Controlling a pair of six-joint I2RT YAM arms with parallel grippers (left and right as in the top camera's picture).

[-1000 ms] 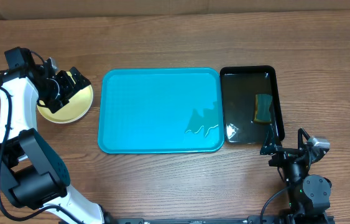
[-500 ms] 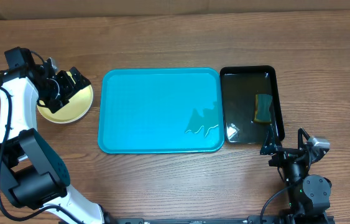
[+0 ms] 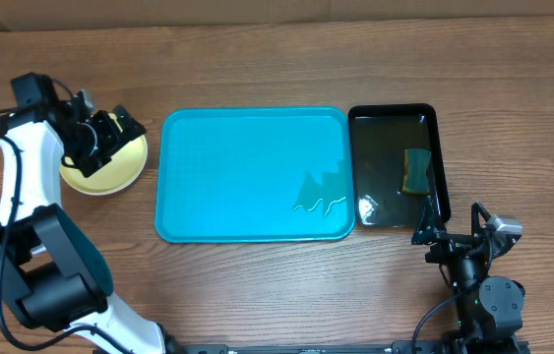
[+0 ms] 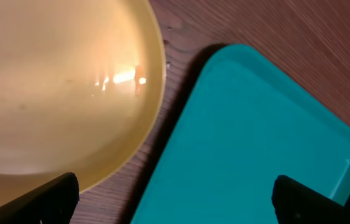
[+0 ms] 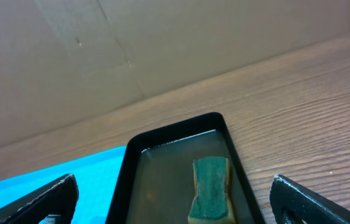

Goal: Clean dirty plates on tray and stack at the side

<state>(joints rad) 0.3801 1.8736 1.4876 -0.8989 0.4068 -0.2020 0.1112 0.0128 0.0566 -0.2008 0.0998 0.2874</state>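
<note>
My left gripper (image 3: 107,136), jaws spread wide and holding nothing, has edged a touch toward 12 o'clock over the plates (image 3: 111,175) — they haven't stirred. The pale yellow one tops the pile (what's beneath I can't see), at 9 o'clock of the tray (image 3: 252,175), which is bare. I judge the stacking done. Right gripper (image 3: 451,239) sits parked at 5 o'clock, jaws equally spread.

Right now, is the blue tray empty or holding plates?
Empty. The tray shows only bare blue surface in the overhead view; the yellow plate sits off it, to its left.
</note>
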